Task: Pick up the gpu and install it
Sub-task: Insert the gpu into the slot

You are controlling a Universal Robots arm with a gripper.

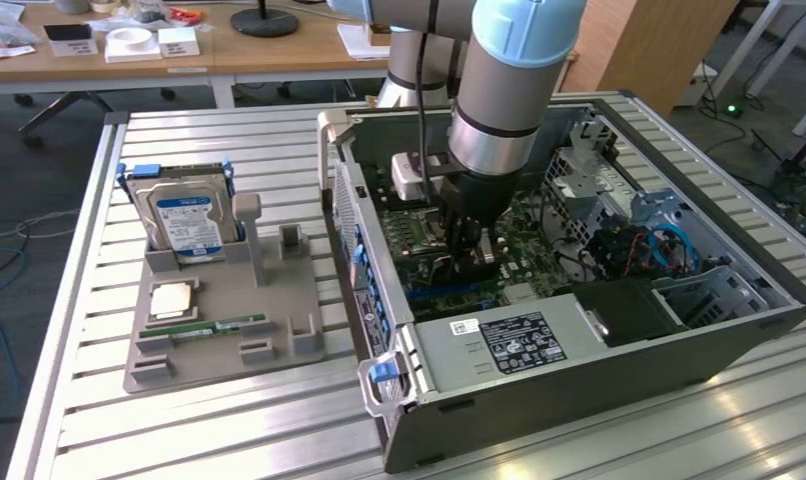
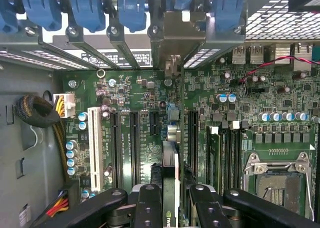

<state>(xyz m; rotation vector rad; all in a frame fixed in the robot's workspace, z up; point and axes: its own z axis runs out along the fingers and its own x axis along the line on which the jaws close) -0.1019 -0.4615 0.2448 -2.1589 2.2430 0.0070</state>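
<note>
Robot arm (image 1: 510,80) reaches straight down into the open computer case (image 1: 617,375), which lies on its side on the slatted metal table (image 1: 216,430). The pincer (image 1: 473,262) is low inside the case, just above the green motherboard (image 1: 423,250); what it carries cannot be made out from here. A grey power supply (image 1: 503,345) with a black label sits at the near end of the case. On the exterior view's left, just beside the case, a grey holder (image 1: 276,315) carries an upright hard drive (image 1: 190,222), a flat processor chip (image 1: 174,298) and a slim memory stick (image 1: 223,325).
</note>
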